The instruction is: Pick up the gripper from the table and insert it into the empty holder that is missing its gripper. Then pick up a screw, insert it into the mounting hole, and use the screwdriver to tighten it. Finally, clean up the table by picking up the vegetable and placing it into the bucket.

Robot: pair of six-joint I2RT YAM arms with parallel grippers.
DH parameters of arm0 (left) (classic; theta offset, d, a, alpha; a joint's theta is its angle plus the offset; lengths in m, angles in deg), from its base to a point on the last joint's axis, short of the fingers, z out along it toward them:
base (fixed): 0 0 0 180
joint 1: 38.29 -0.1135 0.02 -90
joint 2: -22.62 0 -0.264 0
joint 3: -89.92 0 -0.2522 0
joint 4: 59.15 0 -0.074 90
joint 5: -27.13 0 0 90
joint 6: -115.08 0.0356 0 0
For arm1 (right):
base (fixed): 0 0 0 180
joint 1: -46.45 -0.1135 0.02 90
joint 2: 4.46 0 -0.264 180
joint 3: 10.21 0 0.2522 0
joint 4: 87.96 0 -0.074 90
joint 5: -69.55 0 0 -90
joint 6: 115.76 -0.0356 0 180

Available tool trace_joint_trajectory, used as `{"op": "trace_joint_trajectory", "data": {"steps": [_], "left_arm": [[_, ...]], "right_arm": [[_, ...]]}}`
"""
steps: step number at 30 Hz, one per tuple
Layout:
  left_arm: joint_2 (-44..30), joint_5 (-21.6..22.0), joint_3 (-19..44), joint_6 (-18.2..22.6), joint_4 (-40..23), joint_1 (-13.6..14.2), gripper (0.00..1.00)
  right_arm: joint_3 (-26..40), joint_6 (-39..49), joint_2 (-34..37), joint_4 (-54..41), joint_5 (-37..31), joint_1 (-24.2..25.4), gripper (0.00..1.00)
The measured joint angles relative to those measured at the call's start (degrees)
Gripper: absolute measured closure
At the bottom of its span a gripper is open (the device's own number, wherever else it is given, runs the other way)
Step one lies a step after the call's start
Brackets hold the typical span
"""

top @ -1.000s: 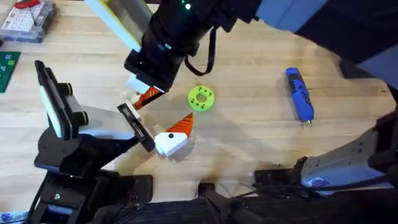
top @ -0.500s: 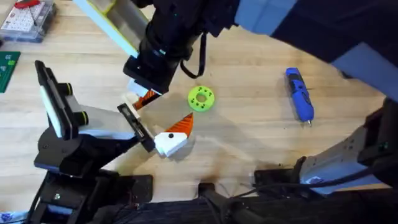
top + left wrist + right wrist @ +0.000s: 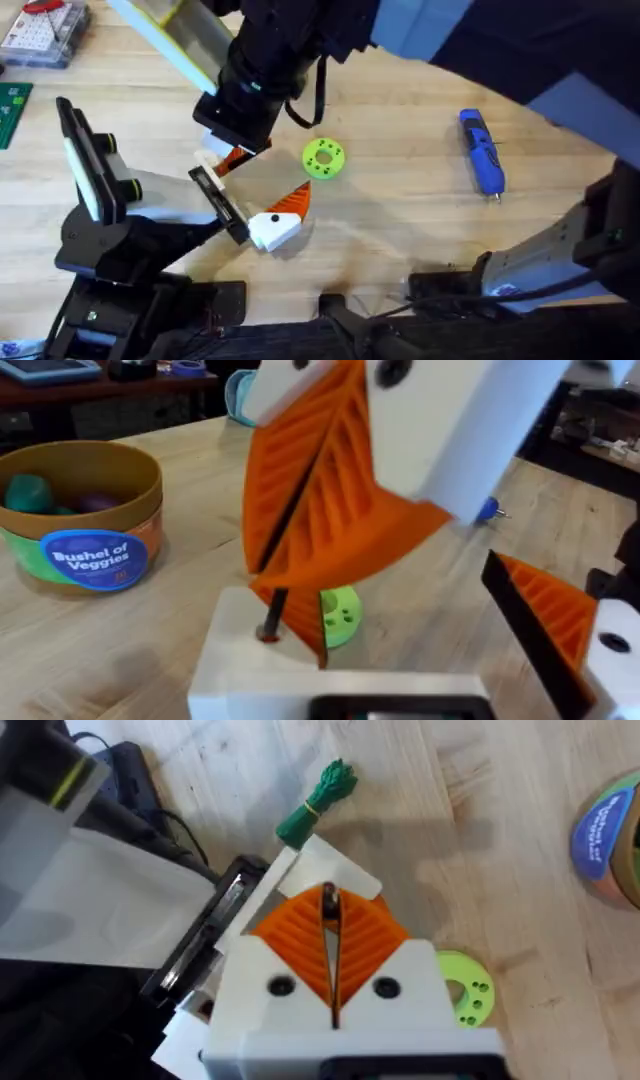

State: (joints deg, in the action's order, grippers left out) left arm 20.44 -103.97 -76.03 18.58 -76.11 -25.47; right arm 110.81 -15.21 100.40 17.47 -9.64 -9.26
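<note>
My right gripper reaches across the table and is shut on a small dark screw. The screw's tip stands at a hole in the white base of the gripper. That gripper sits at one end of the black holder on my left arm. At the other end is the like finger with a black dot. My left gripper stands open. The blue screwdriver lies at the right. A green vegetable lies on the table. The bucket stands farther off.
A green ring-shaped part lies just right of the working spot. A clear parts box and a green mat sit at the far left. Cables and dark gear line the table's front edge.
My right arm has shifted slightly down and to the left over the holder, with the screw still in its fingers. Nothing else has moved.
</note>
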Motion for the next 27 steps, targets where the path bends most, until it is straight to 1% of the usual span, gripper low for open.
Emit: {"op": "trace_joint_trajectory", "data": {"steps": [27], "left_arm": [[0.0,0.3,0.0,-0.5,0.0,0.0,0.013]], "right_arm": [[0.0,0.0,2.5,-0.9,0.0,0.0,0.992]]}}
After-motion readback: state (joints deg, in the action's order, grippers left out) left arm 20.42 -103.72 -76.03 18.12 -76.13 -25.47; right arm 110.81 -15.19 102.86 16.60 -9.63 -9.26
